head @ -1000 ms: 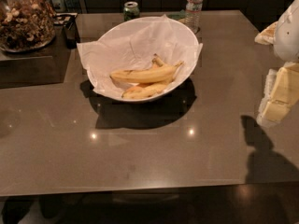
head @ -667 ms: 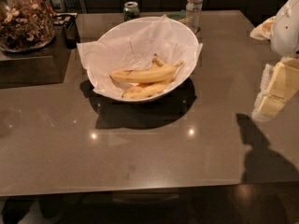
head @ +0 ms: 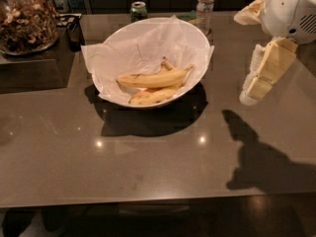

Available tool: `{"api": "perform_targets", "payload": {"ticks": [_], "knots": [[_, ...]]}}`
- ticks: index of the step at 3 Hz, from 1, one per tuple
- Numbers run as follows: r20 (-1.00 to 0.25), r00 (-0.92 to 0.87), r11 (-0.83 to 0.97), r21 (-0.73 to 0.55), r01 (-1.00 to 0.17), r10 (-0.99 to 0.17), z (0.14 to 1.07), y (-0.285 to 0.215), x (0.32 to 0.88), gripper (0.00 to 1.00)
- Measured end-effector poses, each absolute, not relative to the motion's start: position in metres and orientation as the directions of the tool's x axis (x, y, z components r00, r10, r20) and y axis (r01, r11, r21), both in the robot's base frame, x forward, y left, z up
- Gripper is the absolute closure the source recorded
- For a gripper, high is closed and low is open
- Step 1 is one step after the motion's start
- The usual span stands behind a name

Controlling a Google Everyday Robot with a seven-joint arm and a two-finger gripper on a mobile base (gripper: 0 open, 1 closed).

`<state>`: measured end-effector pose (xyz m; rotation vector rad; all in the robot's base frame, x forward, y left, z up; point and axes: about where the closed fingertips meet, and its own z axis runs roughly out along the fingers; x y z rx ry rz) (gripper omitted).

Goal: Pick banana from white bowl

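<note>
Gripper (head: pixel 252 90) hangs over table (head: pixel 148 162), well right of white bowl (head: pixel 195 78).
Banana (head: pixel 155 79) in bowl, touching shorter banana (head: pixel 150 97); grip opening: fully open.

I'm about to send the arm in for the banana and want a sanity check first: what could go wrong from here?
1. The banana lies against a shorter, browner banana. A grasp could catch the wrong one, or both.
2. Both rest on crinkled paper lining the white bowl, so the paper might lift too.
3. The gripper hangs to the right of the bowl, outside its raised rim. A low sideways approach could knock the bowl.
</note>
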<state>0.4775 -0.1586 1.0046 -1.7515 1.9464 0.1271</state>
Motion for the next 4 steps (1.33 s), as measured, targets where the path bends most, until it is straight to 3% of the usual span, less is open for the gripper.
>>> {"api": "perform_targets", "payload": {"ticks": [2, 4], "knots": [[-0.490, -0.063, 0.195, -0.225, -0.955, -0.870, 0.991, -0.152, 0.486, 0.00], [-0.568, -0.003, 0.109, -0.153, -0.982, -0.823, 0.961, -0.088, 0.519, 0.00]]}}
